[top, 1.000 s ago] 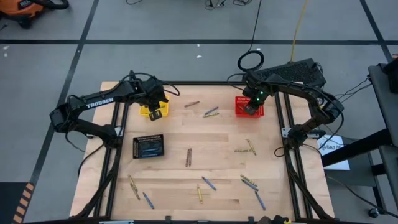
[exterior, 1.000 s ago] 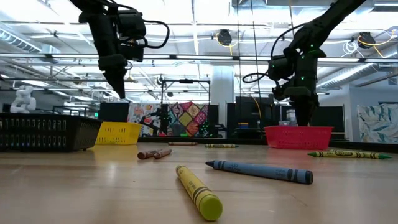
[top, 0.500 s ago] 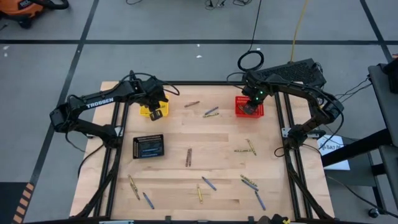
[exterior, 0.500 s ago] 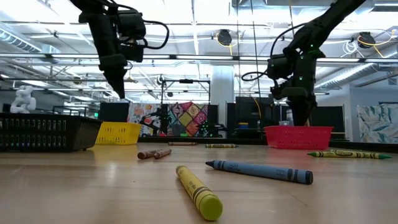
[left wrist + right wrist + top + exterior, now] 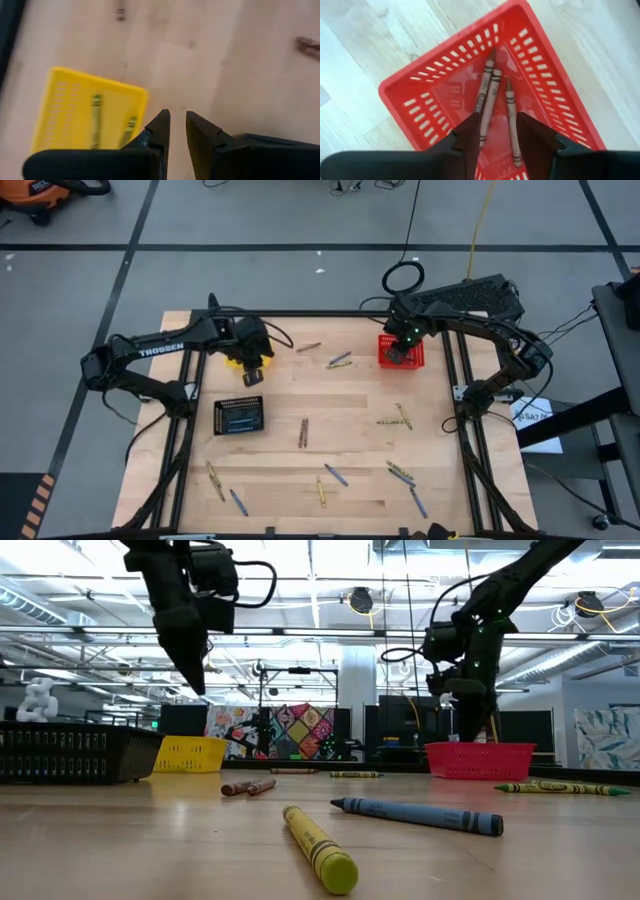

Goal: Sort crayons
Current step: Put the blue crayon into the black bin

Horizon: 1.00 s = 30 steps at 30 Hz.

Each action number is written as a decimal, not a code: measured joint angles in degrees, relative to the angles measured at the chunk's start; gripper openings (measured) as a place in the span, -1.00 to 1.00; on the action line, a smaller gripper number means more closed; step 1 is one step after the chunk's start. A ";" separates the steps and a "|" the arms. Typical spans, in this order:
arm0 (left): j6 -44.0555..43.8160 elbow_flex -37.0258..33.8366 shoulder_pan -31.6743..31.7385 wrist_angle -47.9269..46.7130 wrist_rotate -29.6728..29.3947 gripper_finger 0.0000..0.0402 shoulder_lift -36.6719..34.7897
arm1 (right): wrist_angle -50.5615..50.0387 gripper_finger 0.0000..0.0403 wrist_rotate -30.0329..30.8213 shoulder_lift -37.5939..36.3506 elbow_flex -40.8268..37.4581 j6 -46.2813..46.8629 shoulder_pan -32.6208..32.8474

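Several crayons lie scattered on the wooden table, among them a brown one [image 5: 304,431], a blue one [image 5: 335,475] and a yellow one [image 5: 321,491]. My left gripper [image 5: 255,366] hovers high just beside the yellow basket [image 5: 234,361], slightly open and empty [image 5: 177,117]. Two green crayons [image 5: 95,120] lie in that basket. My right gripper [image 5: 398,350] hangs open over the red basket [image 5: 420,80], where three brown-red crayons [image 5: 490,95] lie on the floor. It holds nothing.
A black mesh basket [image 5: 239,416] stands left of the table's middle. In the low view a yellow crayon [image 5: 318,847] and a blue crayon [image 5: 418,815] lie close to the near edge. A black frame rail [image 5: 330,315] runs round the table.
My left gripper has moved from over the yellow basket toward the table's near side. My right gripper has shifted slightly toward the far left over the red basket.
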 joint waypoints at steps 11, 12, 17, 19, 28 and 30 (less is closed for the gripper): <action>-14.04 0.00 -6.89 -5.38 0.92 -0.71 0.04 | 0.12 -0.34 0.00 0.00 0.00 -0.17 1.30; -16.06 0.00 -7.86 -6.16 0.92 -0.71 0.04 | 0.12 -0.34 0.00 0.00 0.00 -0.17 1.30; -24.37 0.00 -12.97 -11.86 0.92 -0.71 0.04 | 0.15 -0.34 0.00 -0.02 0.00 0.33 1.30; -26.82 0.00 -15.21 -14.40 0.94 -0.71 0.04 | 0.19 -0.34 0.00 -0.02 0.00 1.12 1.30; -39.55 0.00 -25.96 -16.54 3.13 -0.71 0.01 | 1.48 -0.34 -0.19 -0.02 0.00 4.15 1.30; -41.21 0.00 -28.49 -16.54 3.25 -0.71 0.01 | 2.26 -0.34 -0.22 -0.02 0.02 4.09 1.30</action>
